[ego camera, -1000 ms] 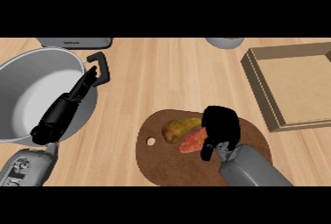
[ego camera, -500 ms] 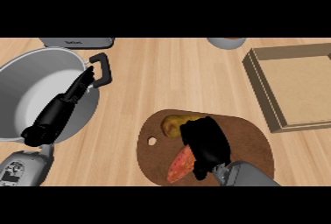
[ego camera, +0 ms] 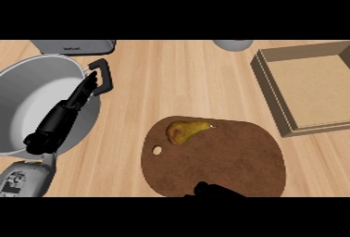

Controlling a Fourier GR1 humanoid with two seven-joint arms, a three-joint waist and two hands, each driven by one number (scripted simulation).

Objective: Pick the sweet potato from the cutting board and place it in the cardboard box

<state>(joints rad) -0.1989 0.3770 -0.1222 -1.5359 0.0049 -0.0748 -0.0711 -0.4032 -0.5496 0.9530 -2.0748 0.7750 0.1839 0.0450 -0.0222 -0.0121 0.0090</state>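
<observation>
The right hand (ego camera: 213,190) shows only as a black sliver at the view's lower edge, over the near rim of the round dark-brown wooden cutting board (ego camera: 232,157); whether it is open, or holds anything, cannot be told. No sweet potato is visible; it may be hidden in that hand. The only item on the board is a yellowish pear-shaped piece (ego camera: 184,131). The open cardboard box (ego camera: 270,83) lies far right. The left hand (ego camera: 61,120) rests over a grey metal pot (ego camera: 21,88) on the bench.
</observation>
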